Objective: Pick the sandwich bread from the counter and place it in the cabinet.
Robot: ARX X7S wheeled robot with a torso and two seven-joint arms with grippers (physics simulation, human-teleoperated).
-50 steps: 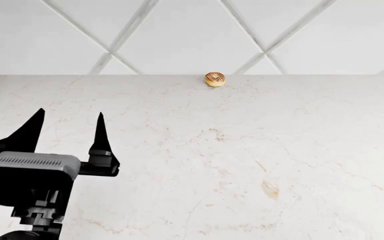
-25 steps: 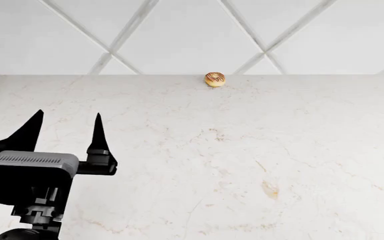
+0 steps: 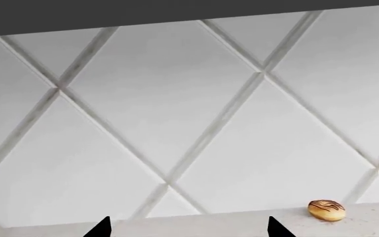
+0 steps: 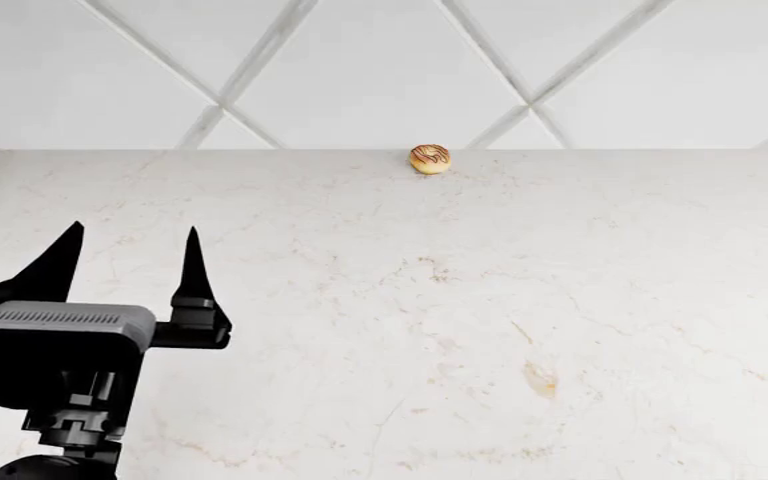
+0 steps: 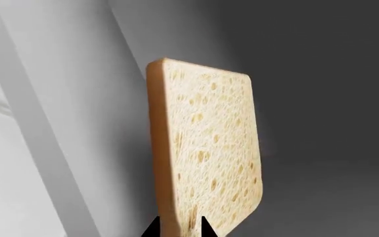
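The sandwich bread [image 5: 206,148] is off the counter [image 4: 491,320], pinched at its lower edge between the right gripper [image 5: 178,228] tips and held on edge in front of a dim grey recess, which I take to be the cabinet interior. Its long axis runs away from the fingertips, pale crumb face turned toward the right wrist camera, crust edge toward the lighter panel. To finish well, I would carry it well inside, lower it until an edge or face meets the shelf, and only then let go, since a slice released on edge would likely topple. The left gripper [image 4: 124,262] hovers spread and empty over the counter's near left corner; a donut [image 4: 430,158] sits at the back edge.
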